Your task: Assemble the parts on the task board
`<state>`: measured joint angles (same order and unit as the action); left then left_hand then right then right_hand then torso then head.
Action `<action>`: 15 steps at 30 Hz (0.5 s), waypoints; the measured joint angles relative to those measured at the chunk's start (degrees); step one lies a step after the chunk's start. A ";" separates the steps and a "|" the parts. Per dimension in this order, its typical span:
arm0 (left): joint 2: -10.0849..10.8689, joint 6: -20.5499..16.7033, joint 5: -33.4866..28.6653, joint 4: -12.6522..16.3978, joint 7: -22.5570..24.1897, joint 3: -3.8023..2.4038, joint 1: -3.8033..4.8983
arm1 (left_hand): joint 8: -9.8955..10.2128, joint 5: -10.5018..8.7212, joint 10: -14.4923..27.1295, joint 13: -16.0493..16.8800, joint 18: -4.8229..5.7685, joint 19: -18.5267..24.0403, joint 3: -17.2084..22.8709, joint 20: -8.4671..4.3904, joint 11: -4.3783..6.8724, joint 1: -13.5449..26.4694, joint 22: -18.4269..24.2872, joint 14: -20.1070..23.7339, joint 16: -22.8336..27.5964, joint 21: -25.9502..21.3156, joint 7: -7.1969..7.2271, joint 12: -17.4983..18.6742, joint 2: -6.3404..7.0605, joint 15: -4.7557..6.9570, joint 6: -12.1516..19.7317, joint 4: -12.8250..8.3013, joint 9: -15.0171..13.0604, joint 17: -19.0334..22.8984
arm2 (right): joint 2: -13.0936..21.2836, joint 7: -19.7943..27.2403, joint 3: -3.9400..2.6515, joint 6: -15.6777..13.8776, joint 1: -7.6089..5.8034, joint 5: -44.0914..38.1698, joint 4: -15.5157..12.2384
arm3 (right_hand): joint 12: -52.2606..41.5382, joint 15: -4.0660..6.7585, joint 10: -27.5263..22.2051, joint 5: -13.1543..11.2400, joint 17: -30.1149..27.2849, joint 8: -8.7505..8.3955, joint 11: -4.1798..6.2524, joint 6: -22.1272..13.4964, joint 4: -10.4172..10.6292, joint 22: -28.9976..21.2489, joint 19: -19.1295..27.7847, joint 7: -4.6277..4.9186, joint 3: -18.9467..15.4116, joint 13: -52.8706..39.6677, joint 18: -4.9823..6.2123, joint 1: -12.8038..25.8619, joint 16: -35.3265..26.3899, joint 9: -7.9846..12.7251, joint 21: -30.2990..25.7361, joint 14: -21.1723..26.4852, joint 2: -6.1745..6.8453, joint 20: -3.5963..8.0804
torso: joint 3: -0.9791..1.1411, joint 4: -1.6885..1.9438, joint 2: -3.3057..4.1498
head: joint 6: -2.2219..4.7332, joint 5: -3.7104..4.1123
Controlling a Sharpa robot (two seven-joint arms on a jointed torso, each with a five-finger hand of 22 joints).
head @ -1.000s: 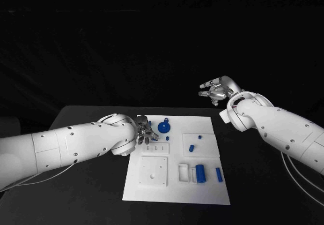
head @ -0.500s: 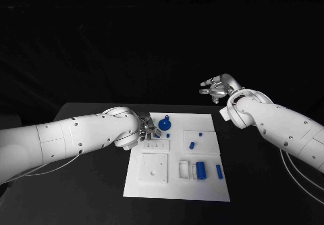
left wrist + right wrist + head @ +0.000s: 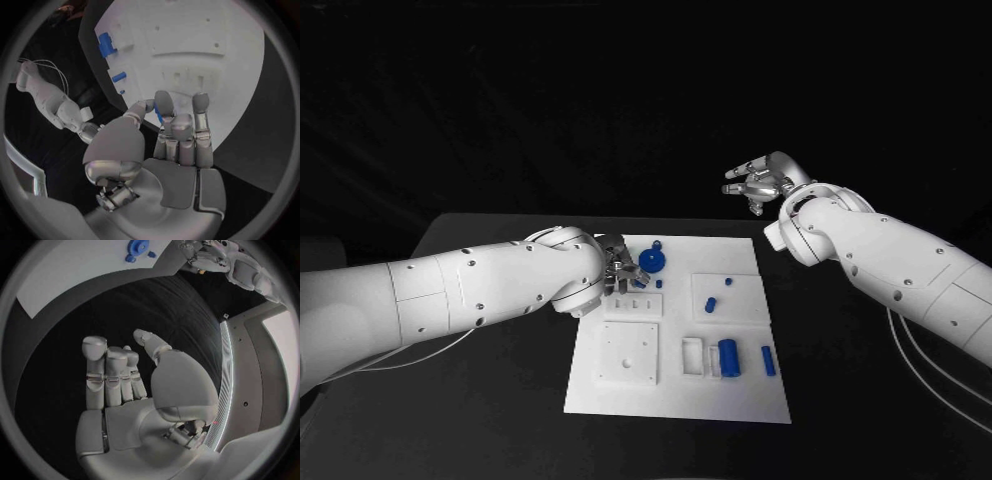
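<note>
Black tabletop [image 3: 488,400] spreads under everything I can see from my head, and the white task board [image 3: 678,395] lies flat in its middle, long side running away from me.

My left arm reaches in over the tabletop's left part, and my left robot hand [image 3: 620,268] hangs over the board's far left corner, just beside the round blue part [image 3: 651,263] that sits there. In my left wrist view that robot hand [image 3: 178,135] has its fingers [image 3: 200,125] raised side by side with the thumb set apart; whether something blue is pinched at the fingertips or merely lies behind them, I cannot tell.

My right robot hand [image 3: 762,183] is lifted well above and beyond the board's far right corner, off the tabletop. Its wrist view shows the robot hand [image 3: 125,375] holding nothing, fingers upright and the thumb spread away from them.

On the board's near part a blue cylinder [image 3: 728,353] lies beside a slimmer blue bar [image 3: 767,360]. Further back, a small blue part [image 3: 710,305] rests in a raised white square, with a still smaller blue peg [image 3: 727,281] near it.
</note>
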<state>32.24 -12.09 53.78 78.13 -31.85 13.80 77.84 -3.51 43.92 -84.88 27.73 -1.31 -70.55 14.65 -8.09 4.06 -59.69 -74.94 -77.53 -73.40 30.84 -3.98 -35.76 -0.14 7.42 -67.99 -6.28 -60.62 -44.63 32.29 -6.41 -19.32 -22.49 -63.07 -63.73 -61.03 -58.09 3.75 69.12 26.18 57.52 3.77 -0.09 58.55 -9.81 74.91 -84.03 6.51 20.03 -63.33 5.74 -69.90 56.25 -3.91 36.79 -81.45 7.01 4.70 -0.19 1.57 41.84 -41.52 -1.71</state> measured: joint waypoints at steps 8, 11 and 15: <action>0.13 -2.77 0.66 0.48 -0.07 0.05 -1.39 | -0.22 0.28 -0.20 0.07 0.00 0.00 0.01 0.00 0.04 0.31 0.01 -0.28 -0.26 0.42 -0.02 -0.29 0.31 0.13 -0.21 -0.02 -0.30 -0.27 | -0.77 -0.14 0.00 0.04 -0.21 0.07 1.41 | 0.00 0.00 0.00 0.28 0.00 0.00 0.00 0.00 0.00 0.00 0.00 0.00 0.00 0.00 0.00 0.00 0.00 0.00 0.00 0.00 0.00 0.00 | 0.07 0.15 -0.08 | -0.36 0.11; 0.52 -3.48 0.79 1.00 -0.09 0.07 -1.98 | -0.23 0.29 -0.21 0.12 0.00 0.00 0.22 0.00 0.04 0.46 0.01 -0.29 -0.26 0.43 0.00 -0.29 0.45 0.13 -0.24 -0.36 -0.31 -0.27 | -0.86 -0.18 0.00 0.05 -0.24 0.08 1.71 | 0.00 0.00 0.01 0.38 0.00 0.00 0.00 0.00 0.00 0.00 0.00 0.00 0.00 0.00 0.00 0.00 0.00 0.00 0.00 0.00 0.00 0.00 | 0.07 0.12 -0.08 | -0.48 0.08; 1.12 -4.14 0.91 1.64 -0.17 0.08 -2.43 | -0.23 0.29 -0.21 0.12 0.00 0.00 0.36 0.00 0.03 0.54 0.01 -0.31 -0.26 0.43 0.01 -0.29 0.53 0.12 -0.26 -0.50 -0.31 -0.27 | -0.93 -0.25 0.00 0.06 -0.28 0.09 2.20 | 0.00 0.00 0.01 0.51 0.00 0.00 -0.01 0.00 0.00 0.00 0.00 0.00 0.00 0.00 -0.01 0.16 0.00 0.00 0.00 0.00 0.16 0.00 | 0.03 0.10 -0.04 | -0.60 0.05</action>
<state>33.36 -16.23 54.69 79.76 -32.02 13.88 75.41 -3.74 44.21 -85.09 27.85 -1.31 -70.55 15.01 -8.09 4.10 -59.16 -74.93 -77.84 -73.66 31.27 -3.97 -36.05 0.39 7.54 -68.25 -6.77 -60.92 -44.89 31.36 -6.66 -19.32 -22.44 -63.36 -63.64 -58.83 -58.09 3.75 69.12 26.70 57.53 3.77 -0.10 58.55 -9.80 74.91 -84.03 6.51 20.03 -63.34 5.73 -69.73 56.25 -3.91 36.79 -81.45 7.18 4.69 -0.16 1.67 41.80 -42.12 -1.65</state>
